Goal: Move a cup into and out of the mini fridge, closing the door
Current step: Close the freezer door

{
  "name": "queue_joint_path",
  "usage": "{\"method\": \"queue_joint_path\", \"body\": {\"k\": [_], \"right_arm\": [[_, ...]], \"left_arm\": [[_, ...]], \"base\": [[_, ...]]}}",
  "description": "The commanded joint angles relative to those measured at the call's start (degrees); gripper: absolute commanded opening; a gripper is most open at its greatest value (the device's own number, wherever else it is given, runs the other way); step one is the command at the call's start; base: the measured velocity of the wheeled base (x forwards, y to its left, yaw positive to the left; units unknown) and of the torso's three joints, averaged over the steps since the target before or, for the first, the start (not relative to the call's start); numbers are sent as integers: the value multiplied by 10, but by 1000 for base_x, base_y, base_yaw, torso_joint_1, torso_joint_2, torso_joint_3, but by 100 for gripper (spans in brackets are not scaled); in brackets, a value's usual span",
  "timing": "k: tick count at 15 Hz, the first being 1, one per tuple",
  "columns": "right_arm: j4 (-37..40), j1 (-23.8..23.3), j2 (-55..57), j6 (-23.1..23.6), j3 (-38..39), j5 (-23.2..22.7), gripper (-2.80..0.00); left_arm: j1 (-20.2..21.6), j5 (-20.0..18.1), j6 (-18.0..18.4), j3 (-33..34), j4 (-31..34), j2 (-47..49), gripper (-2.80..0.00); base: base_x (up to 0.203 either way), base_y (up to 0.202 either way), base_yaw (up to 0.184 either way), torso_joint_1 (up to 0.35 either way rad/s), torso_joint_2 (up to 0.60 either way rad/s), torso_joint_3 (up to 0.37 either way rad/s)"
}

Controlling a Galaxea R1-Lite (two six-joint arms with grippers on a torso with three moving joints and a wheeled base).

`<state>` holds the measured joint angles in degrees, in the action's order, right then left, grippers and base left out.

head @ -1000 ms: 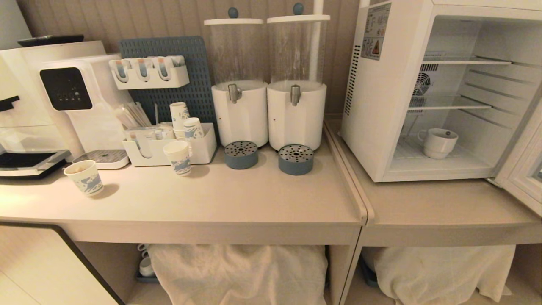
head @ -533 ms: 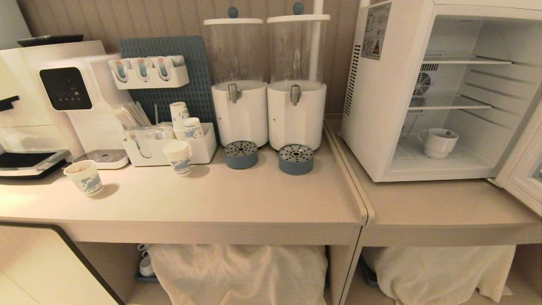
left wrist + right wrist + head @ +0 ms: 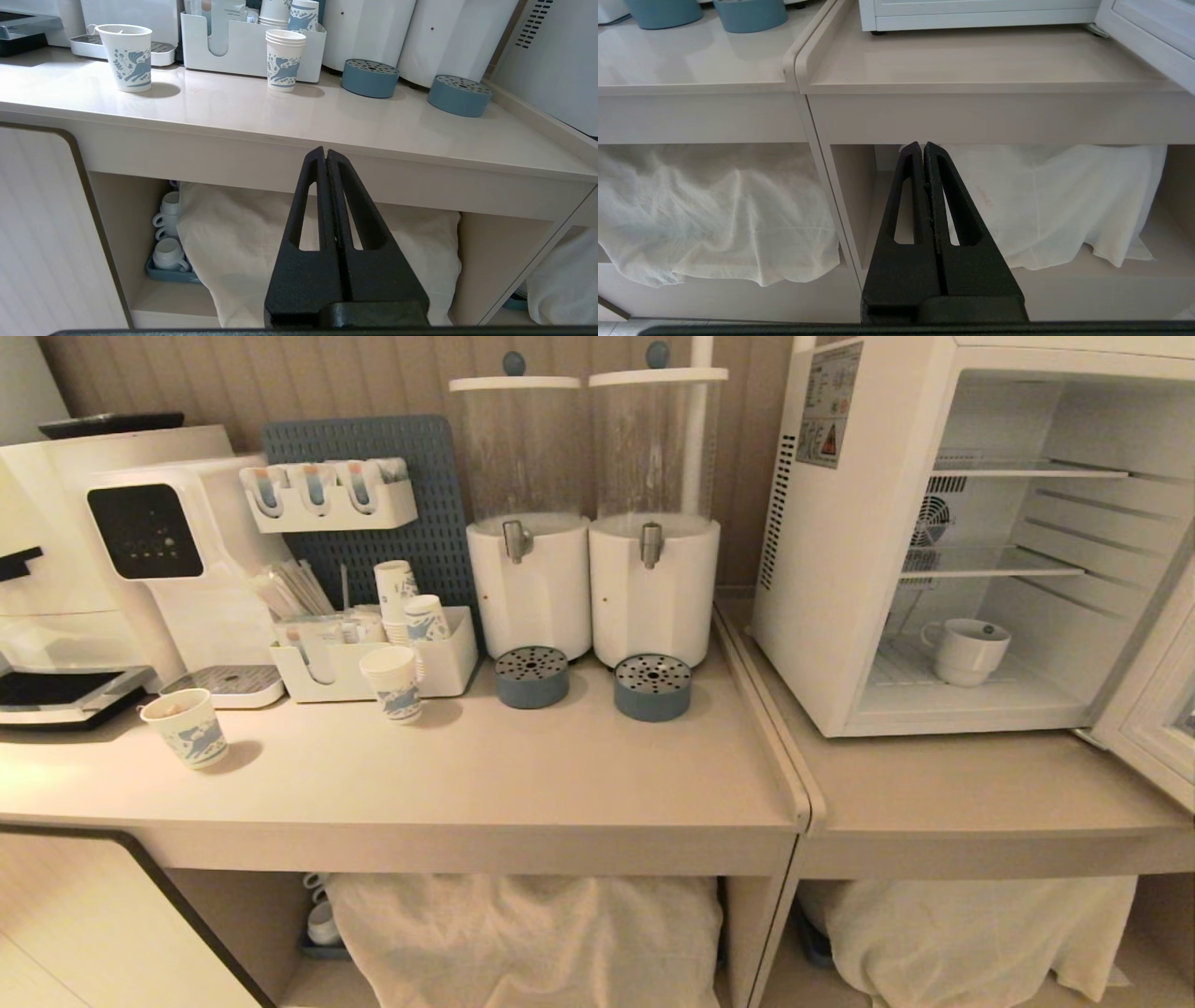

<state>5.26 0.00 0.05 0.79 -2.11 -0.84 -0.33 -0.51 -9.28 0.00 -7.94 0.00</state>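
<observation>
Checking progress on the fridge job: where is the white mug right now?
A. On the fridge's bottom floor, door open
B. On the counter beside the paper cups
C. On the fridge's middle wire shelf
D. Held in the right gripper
A: the cup stands on the floor of the mini fridge, below both wire shelves, and the door is swung open.

The cup (image 3: 966, 651) sits inside the mini fridge (image 3: 854, 579) — door (image 3: 1153, 709) open.
</observation>
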Motion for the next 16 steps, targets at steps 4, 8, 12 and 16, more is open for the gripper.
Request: {"method": "queue_joint_path", "body": {"k": [4, 8, 12, 16], "right_arm": [[0, 0, 2, -4, 0, 1, -280], [0, 0, 2, -14, 0, 1, -280], [0, 0, 2, -14, 0, 1, -280], [0, -1, 2, -14, 0, 1, -280]], "left_arm": [[0, 0, 0, 23, -1, -3, -280], [0, 0, 0, 23, -1, -3, -280], [0, 0, 0, 23, -1, -3, -280], [0, 0, 0, 23, -1, -3, -280]], "base": [[0, 0, 0, 0, 0, 0], [0, 0, 0, 0, 0, 0], [0, 0, 0, 0, 0, 0], [0, 0, 0, 0, 0, 0]]}}
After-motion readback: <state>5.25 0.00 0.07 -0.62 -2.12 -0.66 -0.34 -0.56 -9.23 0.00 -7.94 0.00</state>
